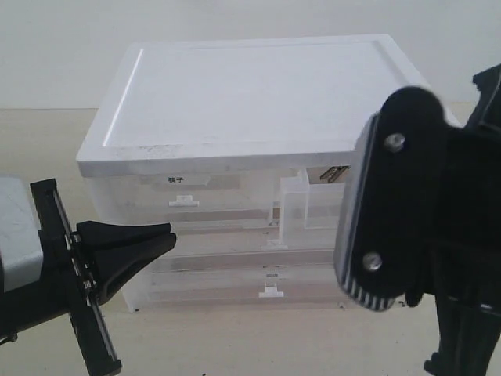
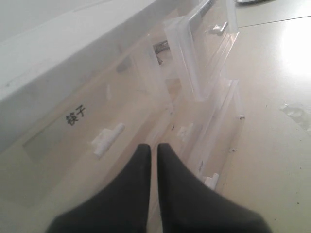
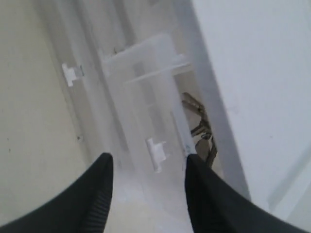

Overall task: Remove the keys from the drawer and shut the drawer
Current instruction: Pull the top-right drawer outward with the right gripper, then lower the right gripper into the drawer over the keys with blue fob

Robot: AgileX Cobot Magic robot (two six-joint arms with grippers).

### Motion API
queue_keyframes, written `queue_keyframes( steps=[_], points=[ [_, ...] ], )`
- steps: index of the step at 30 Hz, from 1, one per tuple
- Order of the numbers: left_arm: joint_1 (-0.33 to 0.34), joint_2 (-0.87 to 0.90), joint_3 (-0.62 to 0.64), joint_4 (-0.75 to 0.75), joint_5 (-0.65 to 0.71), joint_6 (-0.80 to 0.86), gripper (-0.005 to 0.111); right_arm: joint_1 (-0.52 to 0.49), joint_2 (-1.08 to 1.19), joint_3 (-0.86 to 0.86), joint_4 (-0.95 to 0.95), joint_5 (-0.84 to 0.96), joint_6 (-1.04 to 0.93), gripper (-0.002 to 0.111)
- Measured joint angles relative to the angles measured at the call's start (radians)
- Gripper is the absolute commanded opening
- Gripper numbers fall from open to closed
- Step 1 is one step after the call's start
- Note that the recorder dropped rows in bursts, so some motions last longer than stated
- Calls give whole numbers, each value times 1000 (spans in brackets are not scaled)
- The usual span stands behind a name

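Note:
The drawer (image 1: pixel 304 205) is the top right half-width one of a white cabinet (image 1: pixel 250 86), and it stands pulled out. The keys (image 1: pixel 337 172) lie inside it as a small dark metal piece, also seen in the right wrist view (image 3: pixel 199 124). My right gripper (image 3: pixel 148 162) is open in front of the drawer's white tab handle (image 3: pixel 156 153), holding nothing. Its wrist housing (image 1: pixel 399 204) hides the drawer's right part in the exterior view. My left gripper (image 1: pixel 166 232) is shut and empty, at the cabinet's front left, with its fingertips (image 2: pixel 142 149) almost touching.
Next to the open drawer is a shut half-width drawer labelled with black characters (image 1: pixel 175 179). Full-width translucent drawers with tab handles (image 1: pixel 272 292) lie below. The cabinet stands on a pale table (image 1: pixel 235 345).

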Motion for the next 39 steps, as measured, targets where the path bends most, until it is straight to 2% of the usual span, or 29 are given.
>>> queue_keyframes(
  steps=[5,11,14,27,29,34,39],
  points=[
    [0,0,0,7,2,-3,4,-59,52,-22,15,45,-118,42],
    [0,0,0,7,2,-9,4,-230,58,-22,21,-69,-252,42],
    [0,0,0,8,2,-9,4,-274,69,-22,48,-120,-339,42],
    [0,0,0,15,2,-9,4,-290,153,-22,58,-142,-421,42],
    [0,0,0,15,2,-9,4,-290,164,-22,60,-142,-419,37],
    [0,0,0,15,2,-9,4,-290,169,-24,64,-137,-442,3],
    [-1,0,0,6,2,-9,4,-292,169,-32,102,-130,-523,1]
  ],
)
